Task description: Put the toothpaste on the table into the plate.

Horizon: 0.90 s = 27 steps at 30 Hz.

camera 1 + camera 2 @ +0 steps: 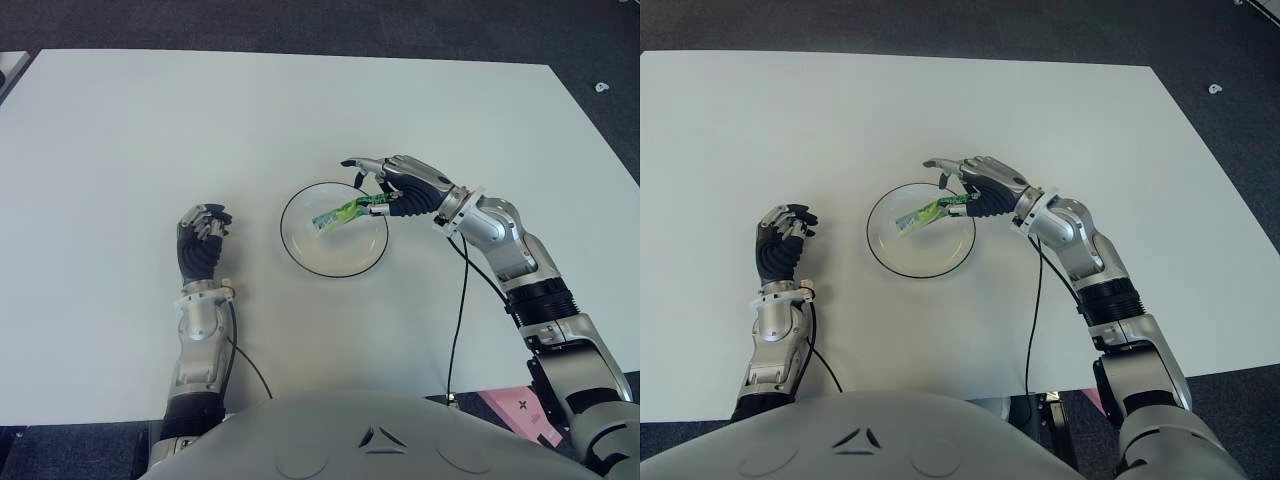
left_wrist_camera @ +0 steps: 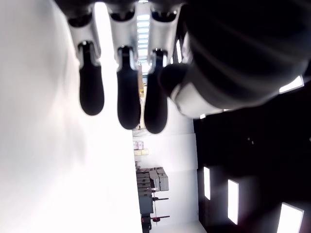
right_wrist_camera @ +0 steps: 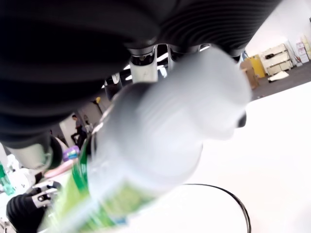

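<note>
Left eye view, right hand (image 1: 385,193): positioned over the far right rim of the plate (image 1: 300,252); fingers opening on the cap end of the toothpaste (image 1: 338,214).
Left eye view, toothpaste: green tube, angled down from the hand, tail end over the plate's interior; contact with the plate bottom not determinable.
Left eye view, plate: clear, dark-rimmed, round, on the white worktop (image 1: 130,140); nothing inside apart from the tube reaching over it.
Left eye view, left hand (image 1: 203,243): idle, shown on the worktop side left of the plate, well apart from it; fingers curled, holding nothing.
Right eye view: same layout; tube being released over the plate's right half, index finger extended past the far rim.
Left wrist view, left hand fingers (image 2: 129,92): curled in, no object between them; bright worktop alongside.
Right wrist view, toothpaste cap: white cap end close to the camera, coming loose under the dark fingers; green tube body trailing away; dark plate rim (image 3: 228,194) visible below on the worktop.
Progress, done: pickup and carry to the plate judged complete, tube already above the target.
Progress, left: completing the release of the tube into the plate, then withdrawal of the right hand.
Risk: tube tail near the plate centre, cap end at the rim; possible rest across the rim on release.
</note>
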Tool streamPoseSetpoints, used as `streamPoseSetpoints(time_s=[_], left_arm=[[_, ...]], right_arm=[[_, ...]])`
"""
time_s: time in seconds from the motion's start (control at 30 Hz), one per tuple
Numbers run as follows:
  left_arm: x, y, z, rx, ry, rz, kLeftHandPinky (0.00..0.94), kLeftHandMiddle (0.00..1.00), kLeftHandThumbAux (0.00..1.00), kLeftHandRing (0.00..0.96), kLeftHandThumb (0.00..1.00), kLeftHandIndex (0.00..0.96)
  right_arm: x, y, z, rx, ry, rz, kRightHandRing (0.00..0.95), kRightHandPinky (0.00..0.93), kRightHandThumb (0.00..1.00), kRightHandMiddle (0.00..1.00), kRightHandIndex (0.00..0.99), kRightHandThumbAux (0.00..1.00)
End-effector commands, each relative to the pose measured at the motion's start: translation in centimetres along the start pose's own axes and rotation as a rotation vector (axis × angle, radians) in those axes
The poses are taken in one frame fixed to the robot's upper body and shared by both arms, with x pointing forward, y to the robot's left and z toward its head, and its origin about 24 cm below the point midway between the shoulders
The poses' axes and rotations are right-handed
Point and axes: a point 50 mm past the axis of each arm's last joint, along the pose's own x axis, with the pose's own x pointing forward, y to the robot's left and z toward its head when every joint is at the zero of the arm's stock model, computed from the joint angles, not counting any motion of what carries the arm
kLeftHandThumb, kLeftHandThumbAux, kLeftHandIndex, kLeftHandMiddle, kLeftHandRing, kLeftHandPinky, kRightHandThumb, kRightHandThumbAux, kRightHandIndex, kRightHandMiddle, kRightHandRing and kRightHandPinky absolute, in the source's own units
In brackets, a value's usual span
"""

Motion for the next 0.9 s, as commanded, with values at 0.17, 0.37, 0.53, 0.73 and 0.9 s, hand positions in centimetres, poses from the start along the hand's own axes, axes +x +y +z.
streamPoseSetpoints(time_s=[0.17,0.37,0.53,0.73,0.9], left_arm=[[-1.09,0.52,-2.03,0.038,0.119,0.008,0.525,0.515,0.718,0.502,0.714,0.434],[-1.09,0.55,-1.99,0.039,0.119,0.009,0.533,0.514,0.718,0.505,0.714,0.434],[-1.12,0.50,-1.92,0.040,0.120,0.013,0.531,0.516,0.718,0.508,0.714,0.434],[-1.11,0.53,-1.91,0.042,0.120,0.013,0.514,0.516,0.718,0.504,0.713,0.433],[-1.10,0.53,-1.91,0.042,0.121,0.011,0.510,0.515,0.718,0.502,0.713,0.433]], right_arm=[[-0.28,0.26,-0.02,0.029,-0.011,-0.008,0.000,0.000,0.428,0.000,0.000,0.148],[-0.29,0.29,0.01,0.028,-0.010,-0.014,0.000,0.000,0.419,0.000,0.000,0.136],[-0.39,0.35,-0.05,0.033,-0.009,-0.017,0.000,0.000,0.408,0.000,0.000,0.135],[-0.42,0.41,0.01,0.057,-0.023,-0.029,0.000,0.000,0.394,0.000,0.000,0.145],[-0.62,0.44,-0.05,0.089,-0.038,-0.037,0.000,0.000,0.383,0.000,0.000,0.157]])
